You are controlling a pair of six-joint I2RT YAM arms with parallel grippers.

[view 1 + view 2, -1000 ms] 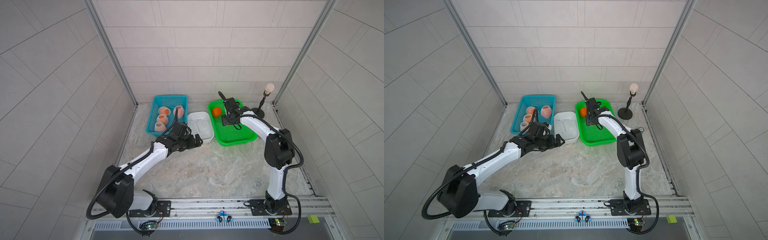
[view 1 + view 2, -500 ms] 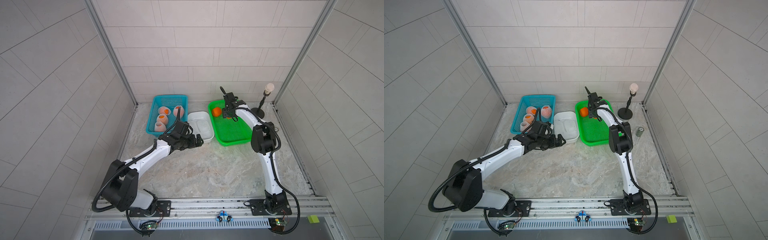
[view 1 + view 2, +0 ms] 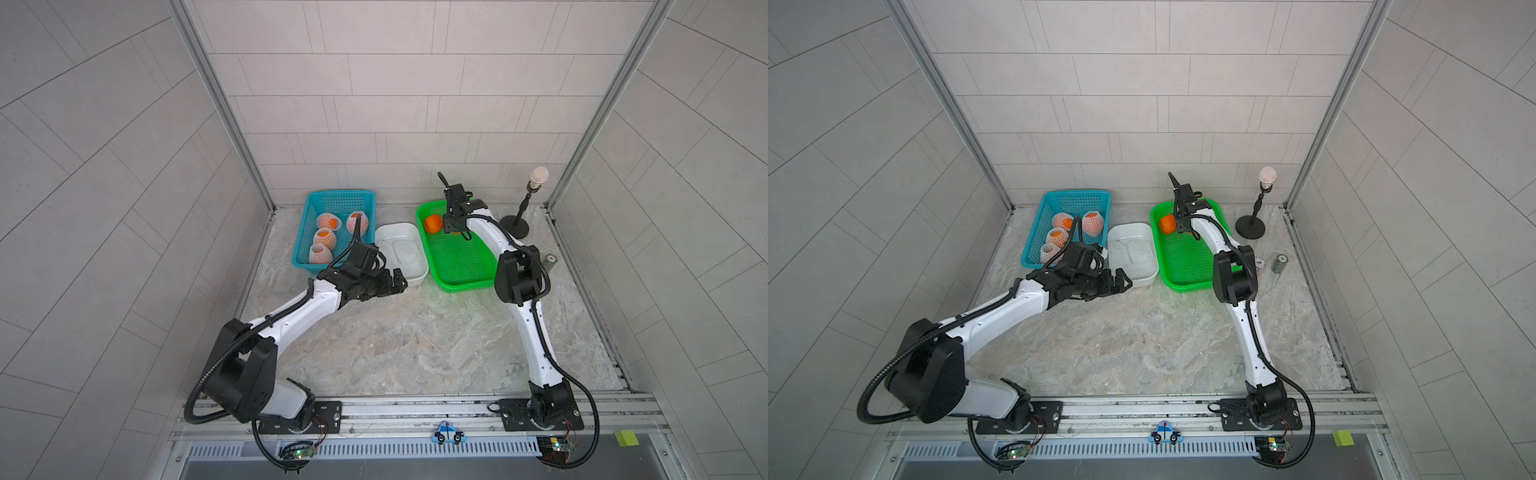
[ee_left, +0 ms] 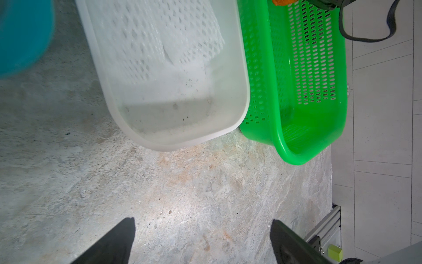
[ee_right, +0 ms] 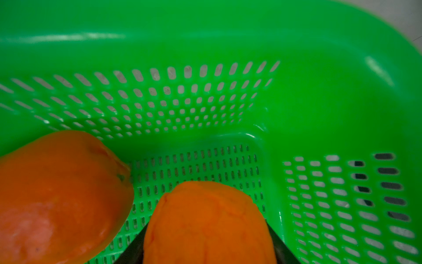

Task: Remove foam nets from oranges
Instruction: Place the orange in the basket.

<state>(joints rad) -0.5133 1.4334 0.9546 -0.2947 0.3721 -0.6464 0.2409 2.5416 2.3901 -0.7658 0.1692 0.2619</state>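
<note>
Foam nets, white soft mesh sleeves with diamond holes: four still on netted oranges [image 3: 320, 253], round pale-orange fruits packed toward the near end of a blue plastic lattice basket [image 3: 340, 194] at the far-left corner of the marbled stone bench [image 3: 415, 340]; two, seemingly, as loose nets [image 4: 159, 41] lying flat in the far half of a white smooth plastic tub [image 4: 169, 146] just right of it. Probably featherweight, springy, clingy on dimpled skin; best pinched at the slack rim of the open mouth, beside the exposed peel, and drawn off with the fruit pinned. Fruit itself likely firm, fairly heavy, ready to roll; best clasped across the middle. Left gripper [image 4: 202, 220]: jaws wide, empty, hovering over bare bench at the tub's near end. Right gripper [image 5: 206, 246]: jaws clasped on a bare orange [image 5: 209, 214], low in the far end of a green perforated plastic tray [image 3: 461, 286], close beside a second bare orange [image 3: 433, 223]. Against a second ago: right elbow folded in over the tray's near-right corner, wrist carried toward the far edge, a small dark cylinder [image 3: 1280, 264] near the bench's right edge uncovered; left gripper unmoved, as wide as before.
</note>
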